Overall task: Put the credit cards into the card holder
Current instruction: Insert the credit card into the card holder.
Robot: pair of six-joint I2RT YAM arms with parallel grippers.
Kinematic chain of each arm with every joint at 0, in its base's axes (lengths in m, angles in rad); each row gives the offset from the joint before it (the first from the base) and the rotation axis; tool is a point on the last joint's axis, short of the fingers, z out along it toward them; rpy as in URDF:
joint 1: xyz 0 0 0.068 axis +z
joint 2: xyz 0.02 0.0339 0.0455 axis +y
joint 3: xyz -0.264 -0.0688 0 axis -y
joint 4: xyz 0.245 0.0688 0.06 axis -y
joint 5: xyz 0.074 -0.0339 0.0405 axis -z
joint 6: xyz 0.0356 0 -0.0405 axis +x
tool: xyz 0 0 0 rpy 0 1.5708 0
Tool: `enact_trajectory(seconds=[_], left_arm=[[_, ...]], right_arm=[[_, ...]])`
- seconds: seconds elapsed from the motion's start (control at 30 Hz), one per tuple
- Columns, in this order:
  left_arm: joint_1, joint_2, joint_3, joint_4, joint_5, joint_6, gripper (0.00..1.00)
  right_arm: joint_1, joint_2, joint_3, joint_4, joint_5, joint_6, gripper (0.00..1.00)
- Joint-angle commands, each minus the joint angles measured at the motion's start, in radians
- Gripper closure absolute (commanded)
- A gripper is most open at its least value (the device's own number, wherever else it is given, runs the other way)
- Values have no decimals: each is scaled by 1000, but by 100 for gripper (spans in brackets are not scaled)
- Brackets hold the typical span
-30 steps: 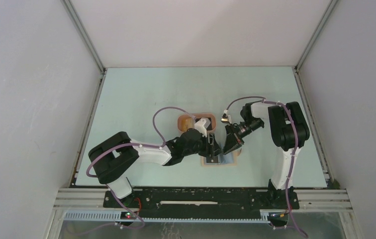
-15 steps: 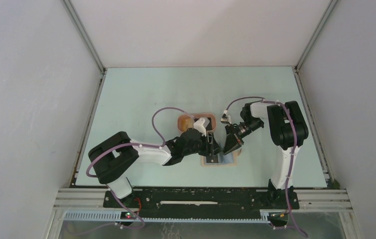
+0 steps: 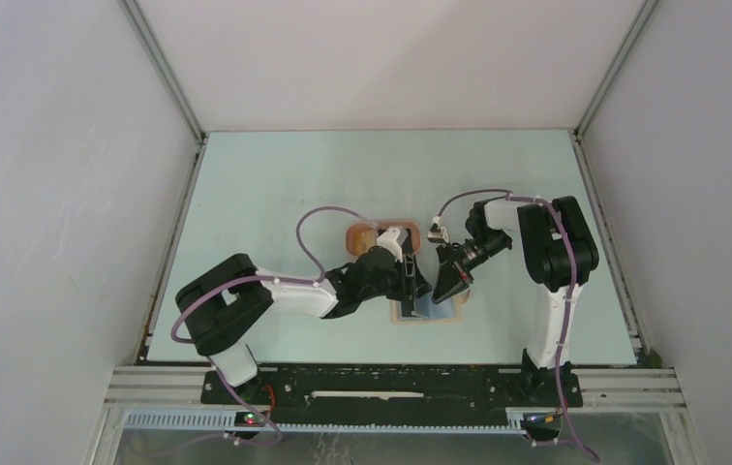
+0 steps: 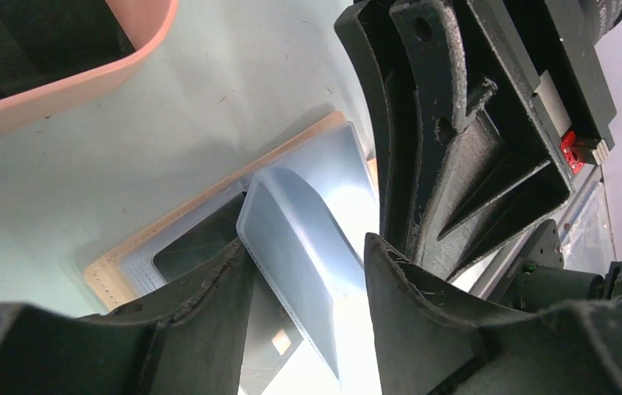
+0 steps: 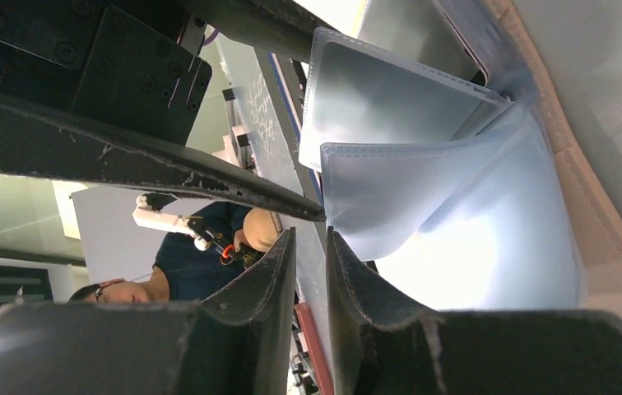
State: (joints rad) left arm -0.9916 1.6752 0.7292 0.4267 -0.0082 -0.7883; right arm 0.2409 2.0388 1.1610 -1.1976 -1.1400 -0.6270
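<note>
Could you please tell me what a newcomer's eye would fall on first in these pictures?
Most striking is how the left gripper and the right gripper crowd in tip to tip over the open card holder, near the middle of the top view. Up close, the holder's clear sleeves fan upward between the fingers. A salmon-pink tray sits just behind the holder.

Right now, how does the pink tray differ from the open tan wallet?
The tray is salmon-pink with a rounded rim; the card holder is tan, flat and opened, showing clear sleeves. The tray sits farther back on the table, the card holder nearer its front edge. Both lie close together.
</note>
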Motion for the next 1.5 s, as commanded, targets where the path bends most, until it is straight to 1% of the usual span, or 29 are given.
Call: enact_trajectory(seconds=[0.0,0.27,0.5,0.67,0.8,0.9,1.03,1.13,1.23,1.3,1.37,1.47], left_arm=[[5,5,47,-16,-34,-17,45],[5,-33,17,-33,-61,-19,45],[3,-81,-5,-95,-91,-24,45],[1,-145,-44,-134,-140,-13,45],[1,-137,-26,-149,-128,10,45],[-5,-145,-20,-159,-123,27,46],[-17,-247,-58,-149,-107,105,52],[-18,-353,-77,-148,-76,208,53],[-16,-475,-66,-185,-86,322,52],[-16,-547,-31,-219,-103,388,50],[-14,-599,7,-244,-136,440,43],[6,-630,68,-265,-197,481,28]], right_arm=[[6,9,30,-18,-20,-15,73],[-27,-28,24,35,45,37,74],[-44,-183,-1,102,144,65,73],[-44,-366,-35,151,207,79,72],[-43,-559,-76,198,261,80,71],[-33,-678,-109,225,253,47,70],[8,-830,-162,291,212,-16,70],[68,-952,-197,374,266,-53,69],[88,-1029,-196,417,309,-83,64],[83,-1056,-176,432,328,-75,56],[74,-1066,-151,430,326,-73,47],[67,-1061,-116,459,304,-43,37]])
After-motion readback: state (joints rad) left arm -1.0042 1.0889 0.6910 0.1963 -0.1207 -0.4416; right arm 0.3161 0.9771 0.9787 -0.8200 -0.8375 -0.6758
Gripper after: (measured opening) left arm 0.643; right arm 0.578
